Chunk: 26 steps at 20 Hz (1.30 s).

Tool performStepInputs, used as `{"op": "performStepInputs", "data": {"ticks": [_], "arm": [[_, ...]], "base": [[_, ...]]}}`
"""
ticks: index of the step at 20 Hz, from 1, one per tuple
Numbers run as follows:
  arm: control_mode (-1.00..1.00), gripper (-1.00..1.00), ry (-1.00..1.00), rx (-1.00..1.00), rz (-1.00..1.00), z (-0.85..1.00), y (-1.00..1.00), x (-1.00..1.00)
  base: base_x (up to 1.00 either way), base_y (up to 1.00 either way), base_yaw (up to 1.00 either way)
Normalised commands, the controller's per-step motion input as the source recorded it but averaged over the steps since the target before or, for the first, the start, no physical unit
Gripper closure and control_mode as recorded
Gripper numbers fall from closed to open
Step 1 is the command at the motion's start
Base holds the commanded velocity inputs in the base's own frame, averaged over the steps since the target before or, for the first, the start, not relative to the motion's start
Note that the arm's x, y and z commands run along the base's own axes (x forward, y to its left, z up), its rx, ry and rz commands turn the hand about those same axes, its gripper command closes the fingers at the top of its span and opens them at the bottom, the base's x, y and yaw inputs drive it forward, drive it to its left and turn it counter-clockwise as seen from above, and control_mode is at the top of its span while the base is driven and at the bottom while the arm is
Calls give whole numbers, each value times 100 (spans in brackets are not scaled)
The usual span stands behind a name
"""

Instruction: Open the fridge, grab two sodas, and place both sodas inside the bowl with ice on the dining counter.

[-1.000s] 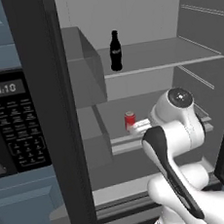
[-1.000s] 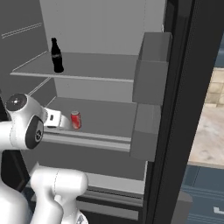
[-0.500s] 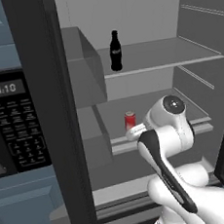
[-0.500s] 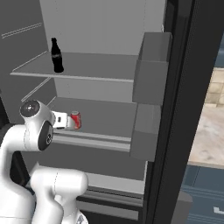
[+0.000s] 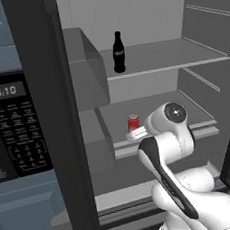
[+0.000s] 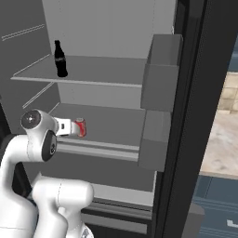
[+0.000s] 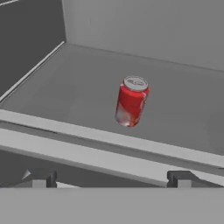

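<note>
In the left base view the robot's own arm (image 5: 165,147) covers the near right part of the middle shelf (image 5: 151,108) but the gripper itself can still be seen there, just right of the soda. In the right base view the arm's elbow hides the shelf's near left corner, and the soda (image 6: 80,127) shows just past the hand. The fridge (image 6: 190,116) is cut off at the top and bottom edges of both base views. The black bottle (image 5: 118,52) is too small to read its label.
</note>
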Motion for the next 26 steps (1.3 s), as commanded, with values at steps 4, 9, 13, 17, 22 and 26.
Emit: {"op": "performStepInputs", "data": {"ticks": [4,9,13,17,22,26], "arm": [[-100,-100,-24,7,0,-48,-1,26],[-100,-100,-21,9,1,-43,-3,35],[-100,-100,-19,8,2,-38,-1,33],[-100,-100,-17,8,0,-25,-9,29],[-100,-100,-11,6,0,-9,-14,23],[-100,-100,-4,2,0,-13,-19,6]], "base": [[0,0,0],[0,0,0],[0,0,0],[0,0,0],[0,0,0],[0,0,0]]}}
